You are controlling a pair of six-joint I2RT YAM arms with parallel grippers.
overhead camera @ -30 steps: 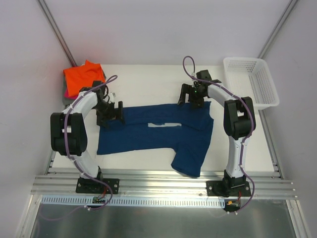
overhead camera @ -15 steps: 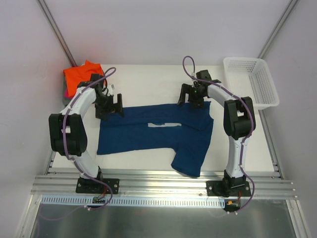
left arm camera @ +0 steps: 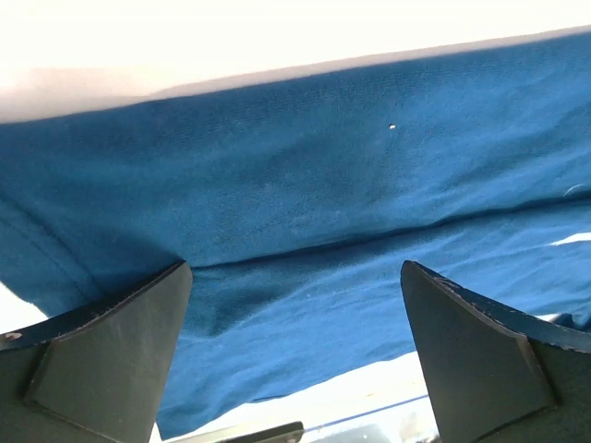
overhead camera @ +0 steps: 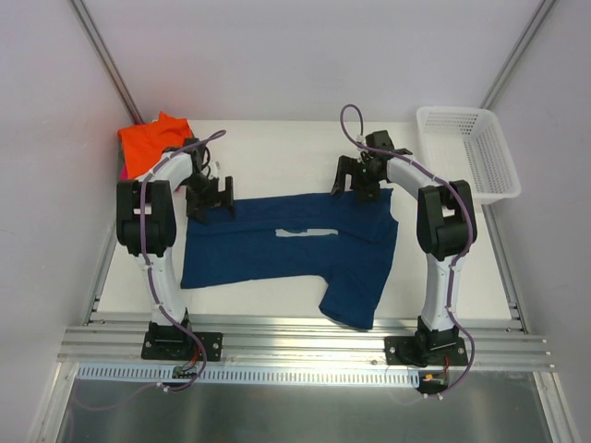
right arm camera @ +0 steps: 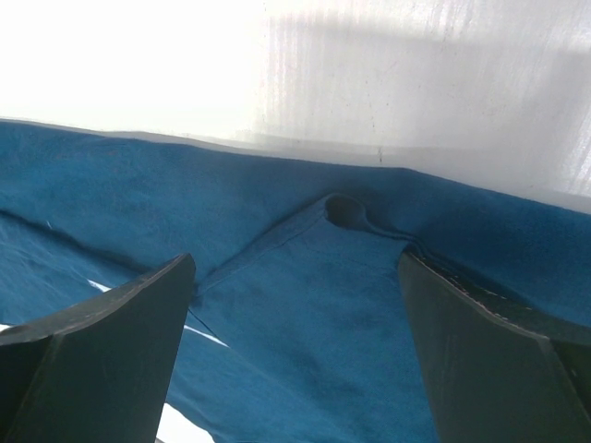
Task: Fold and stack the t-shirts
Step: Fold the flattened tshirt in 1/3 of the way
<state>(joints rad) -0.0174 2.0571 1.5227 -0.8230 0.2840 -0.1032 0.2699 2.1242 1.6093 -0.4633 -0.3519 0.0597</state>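
Navy tee (overhead camera: 286, 245) lies spread flat across the middle of the table (overhead camera: 277, 152), folded lengthwise so that a thin strip of its pale print (overhead camera: 309, 233) shows along the fold, with one lobe of cloth reaching down from its right half toward my bases. My left gripper (overhead camera: 211, 198) hangs over the tee's far left corner, and my right gripper (overhead camera: 358, 177) hangs over its far edge toward the right. On both hands the jaws are spread as wide as they go. From my left wrist, my two fingers (left arm camera: 102, 360) stand well apart with blue cloth (left arm camera: 305, 185) lying slack and flat between them, a long crease running across it; nothing is pinched. From my right wrist it is the same: the fingers (right arm camera: 92, 351) are wide apart, and between them I see the tee's far hem with a small puckered loop (right arm camera: 346, 210) in the seam and bare white table just past it. I cannot tell whether any fingertip rests on the cloth or hovers just above it. An orange tee (overhead camera: 152, 138) sits folded beyond the navy tee's left corner, close behind my left arm, and a white basket (overhead camera: 466, 152) stands well off to the navy tee's far right.
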